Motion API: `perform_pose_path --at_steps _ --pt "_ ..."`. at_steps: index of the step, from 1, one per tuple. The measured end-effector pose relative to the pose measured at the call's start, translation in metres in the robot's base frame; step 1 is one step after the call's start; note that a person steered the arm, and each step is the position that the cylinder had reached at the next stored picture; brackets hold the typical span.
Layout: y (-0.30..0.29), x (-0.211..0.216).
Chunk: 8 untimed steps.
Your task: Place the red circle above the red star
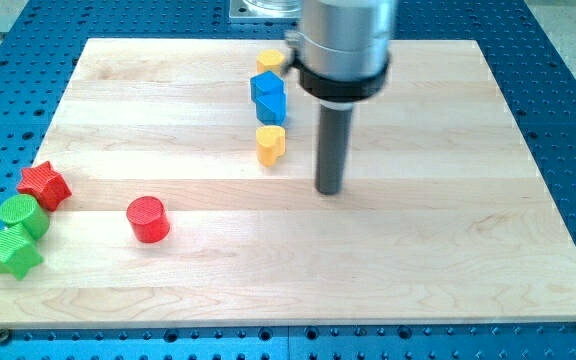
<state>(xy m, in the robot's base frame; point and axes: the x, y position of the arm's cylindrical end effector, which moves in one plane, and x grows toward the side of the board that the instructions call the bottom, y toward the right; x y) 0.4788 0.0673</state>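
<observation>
The red circle (148, 219), a short cylinder, stands on the wooden board at the view's lower left. The red star (45, 185) lies to its left and slightly higher, at the board's left edge. My tip (329, 190) is near the board's middle, far to the right of the red circle and a little higher in the view, touching no block. It is just right of and below the yellow heart (270, 144).
A green circle (22, 216) and a green star (12, 251) sit just below the red star at the left edge. Two blue blocks (268, 97) and a yellow block (269, 61) line up above the yellow heart. The board (418, 250) lies on a blue perforated table.
</observation>
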Motion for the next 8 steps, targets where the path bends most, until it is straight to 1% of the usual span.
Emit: perform_pose_path --at_steps 1,2,3,4,5,6,7,8 --pt "0.042 0.016" --pt "0.039 0.03" --pt "-0.038 0.047" --pt "-0.085 0.065" --pt "-0.166 0.076" --pt "-0.203 0.067" --pt "-0.209 -0.016" --pt "-0.212 -0.046"
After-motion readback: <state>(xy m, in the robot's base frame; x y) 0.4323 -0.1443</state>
